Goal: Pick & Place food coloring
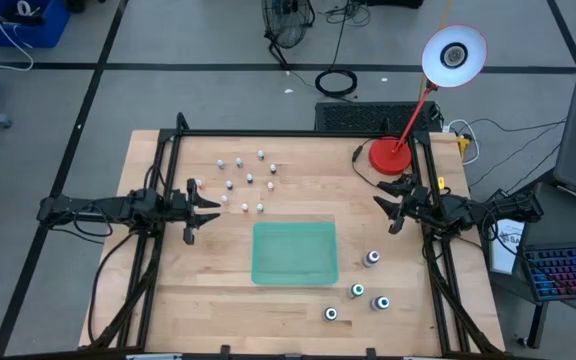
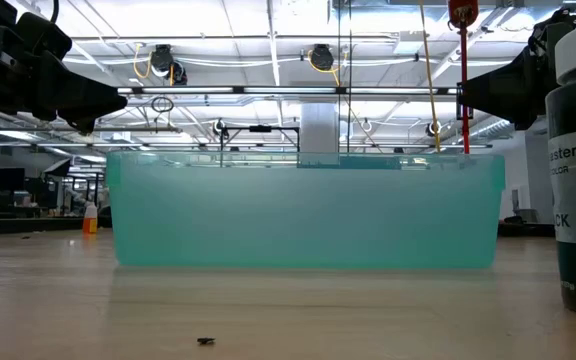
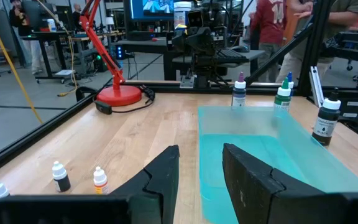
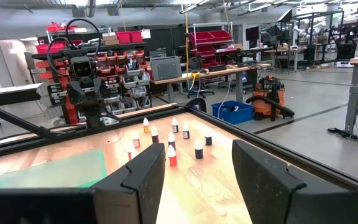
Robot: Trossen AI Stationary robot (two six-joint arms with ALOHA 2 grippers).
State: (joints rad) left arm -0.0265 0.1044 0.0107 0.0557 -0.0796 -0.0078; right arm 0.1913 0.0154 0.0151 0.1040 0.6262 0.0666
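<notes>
The left gripper [image 1: 212, 205] hangs over the tabletop's [image 1: 198, 290] left side, its fingers [image 3: 166, 174] apart and holding nothing. The right gripper [image 1: 388, 208] hangs near the right edge, its jaws likewise parted and empty. The food coloring [image 1: 244, 181] is tiny white-capped bottles clustered toward the far-left part; four larger bottles [image 1: 360, 290] stand near the right front corner, beside the green tray [image 1: 294, 252].

About ten tiny white-capped food coloring bottles [image 1: 249, 179] stand upright, clustered beyond the translucent green rectangular tray [image 1: 294, 252]; four larger dark-bodied bottles [image 1: 372, 259] with purple, green, blue and black tops stand upright beside its right edge.
</notes>
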